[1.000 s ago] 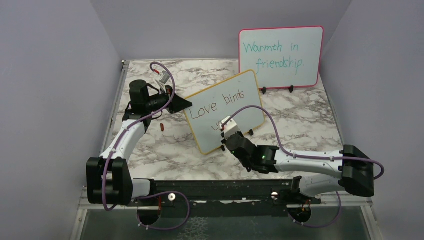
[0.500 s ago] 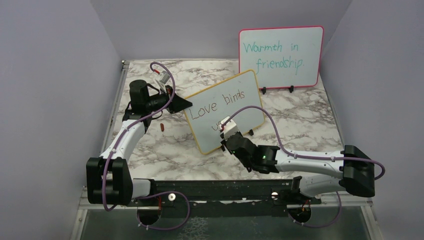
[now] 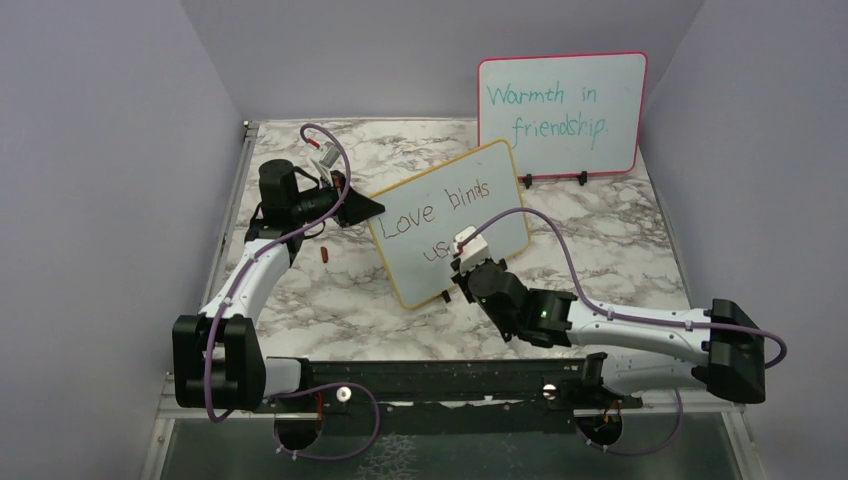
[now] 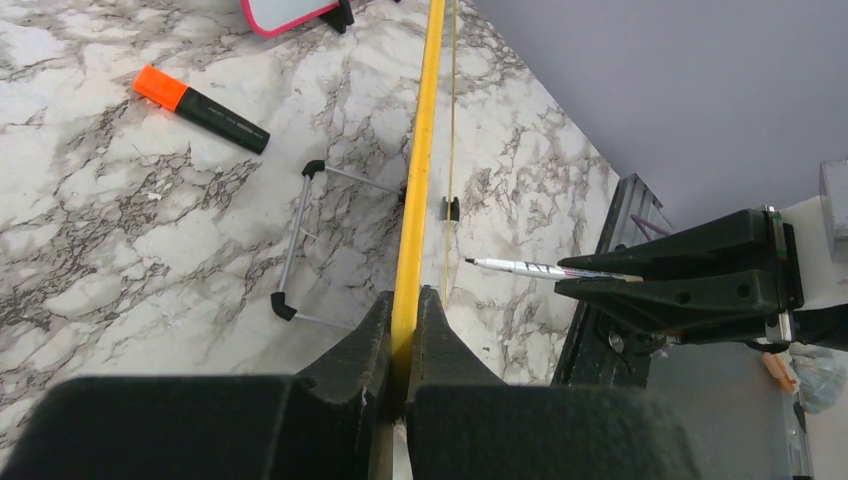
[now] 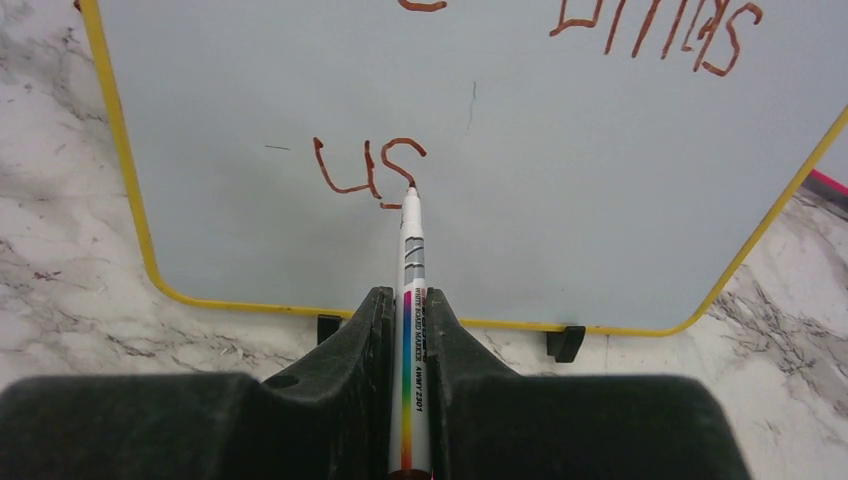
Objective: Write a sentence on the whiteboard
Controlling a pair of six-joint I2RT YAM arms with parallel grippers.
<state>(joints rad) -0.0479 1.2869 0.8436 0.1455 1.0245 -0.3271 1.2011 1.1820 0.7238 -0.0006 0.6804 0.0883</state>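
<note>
The rectangular whiteboard (image 3: 410, 268) with the thin yellow frame and rounded corners stands near the middle of the white marble table (image 3: 600, 235) with grey veins. It is turned at an angle and propped on small black clip feet (image 5: 565, 342). It is in front and to the left of a pink-framed white board (image 3: 560, 150) that carries teal writing (image 3: 545, 110) and stands at the far edge. The left gripper (image 4: 405, 305) has its two black fingers closed narrowly on the left edge of the yellow frame, so that the frame is pinched between them. The right gripper (image 5: 408, 305) reaches to the lower part of the board from the front, and its fingers press from both sides on the barrel of a thin white marker (image 5: 411, 250) with a rainbow stripe. The tip of this marker is at the letter "s" of the word "us" (image 5: 368, 165), and as far as I can see it is clear of the surface. The sentence (image 3: 436, 215) reads "Love binds" on the upper line and "us" on the line below, in thin strokes that look dark from above and reddish brown from close. Behind the board a grey wire stand (image 4: 300, 240) with black ends lies on the marble, and farther away, well apart from it, lies a black pen with an orange cap (image 4: 200, 95). A small red object (image 3: 325, 254) lies on the table left of the board, near the left arm; I cannot tell what it is
</note>
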